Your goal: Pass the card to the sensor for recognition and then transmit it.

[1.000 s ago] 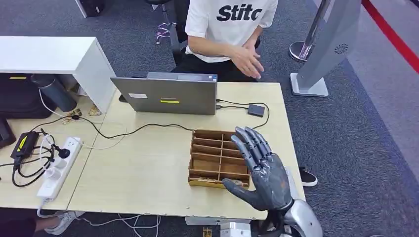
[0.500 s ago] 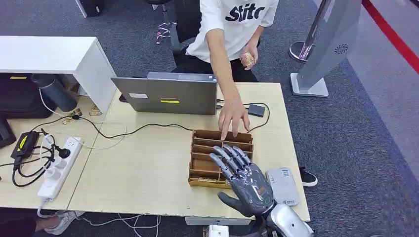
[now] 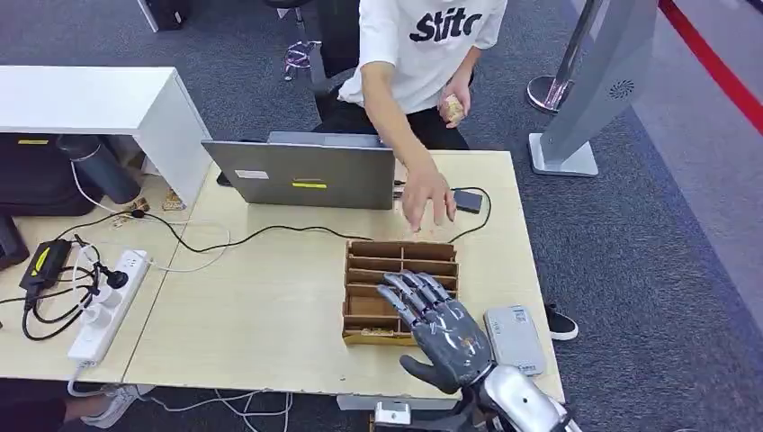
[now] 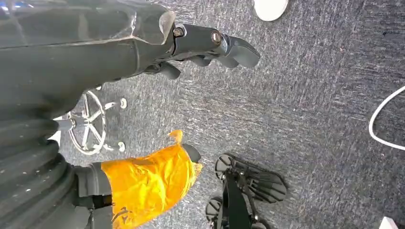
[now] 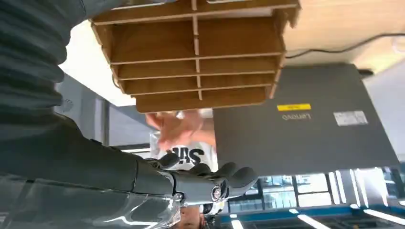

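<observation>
Your card reader lies on the desk just beside the wooden divider tray, your right hand hovers empty over that tray, fingers spread, and your left hand hangs with fingers extended.

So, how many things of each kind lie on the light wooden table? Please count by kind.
Laptop: 1
Wooden tray: 1
Grey device by the tray: 1
Small black box: 1
Power strip: 1
Total: 5
</observation>
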Robot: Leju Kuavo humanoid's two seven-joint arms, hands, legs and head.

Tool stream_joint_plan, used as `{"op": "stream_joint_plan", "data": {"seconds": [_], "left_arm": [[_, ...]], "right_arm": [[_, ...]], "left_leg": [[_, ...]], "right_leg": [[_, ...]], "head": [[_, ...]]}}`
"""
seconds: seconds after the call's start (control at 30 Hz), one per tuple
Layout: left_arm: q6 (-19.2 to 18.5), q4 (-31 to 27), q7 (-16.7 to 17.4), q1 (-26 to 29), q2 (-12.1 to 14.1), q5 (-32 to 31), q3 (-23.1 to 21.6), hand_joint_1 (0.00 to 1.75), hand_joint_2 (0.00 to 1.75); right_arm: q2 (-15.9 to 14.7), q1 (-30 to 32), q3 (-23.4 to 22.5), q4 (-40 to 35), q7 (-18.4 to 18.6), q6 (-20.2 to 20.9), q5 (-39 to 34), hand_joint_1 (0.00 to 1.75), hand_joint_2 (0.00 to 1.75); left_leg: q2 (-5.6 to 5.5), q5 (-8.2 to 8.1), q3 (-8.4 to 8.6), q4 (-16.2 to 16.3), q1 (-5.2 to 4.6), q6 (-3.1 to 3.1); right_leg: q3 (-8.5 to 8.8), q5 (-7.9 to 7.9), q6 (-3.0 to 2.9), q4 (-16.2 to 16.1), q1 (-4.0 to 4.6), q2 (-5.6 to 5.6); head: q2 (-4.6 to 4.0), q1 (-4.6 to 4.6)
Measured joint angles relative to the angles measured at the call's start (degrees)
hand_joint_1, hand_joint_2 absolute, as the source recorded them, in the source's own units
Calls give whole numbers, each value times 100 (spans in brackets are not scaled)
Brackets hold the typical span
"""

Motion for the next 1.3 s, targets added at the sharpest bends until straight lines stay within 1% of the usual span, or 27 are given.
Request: {"op": "stream_joint_plan", "data": {"seconds": [0.17,0.33,0.5,0.63,0.77,0.9,1.1,1.3], "left_arm": [[9,0,13,0,0,15,2,0,175],[13,0,59,0,0,37,13,0,175],[13,0,72,0,0,70,46,0,175],[13,-35,120,3,-9,107,59,0,175],[15,-87,149,2,-18,131,94,0,175],[15,-149,188,4,-44,155,118,0,175],[15,-190,190,3,-66,173,151,0,175],[26,-219,225,3,-72,197,157,0,175]], "right_arm": [[-57,-89,81,153,273,17,227,0,175],[-138,-128,76,232,524,155,332,0,175],[-216,-134,24,245,616,205,385,0,175],[-273,-129,-74,238,800,337,503,0,175],[-341,-116,-155,188,881,485,551,0,175],[-409,-109,-203,105,907,638,513,0,175],[-452,-97,-227,50,909,664,487,0,175],[-525,-98,-214,13,760,896,100,0,175]], "left_leg": [[0,0,0,0,-1,0],[0,0,0,0,-1,0],[0,0,1,0,0,0],[0,0,1,0,0,0],[0,0,2,1,-1,0],[0,0,1,1,-1,0],[0,0,1,1,0,0],[0,0,1,1,0,0]], "right_leg": [[0,0,0,0,0,0],[0,0,0,0,0,0],[0,0,0,0,0,0],[0,0,0,0,0,0],[0,0,0,0,0,1],[0,0,0,0,0,0],[0,0,0,0,0,1],[0,0,0,0,0,0]], "head": [[0,0],[0,0],[0,0],[0,2],[0,0],[0,2],[0,2],[0,0]]}}
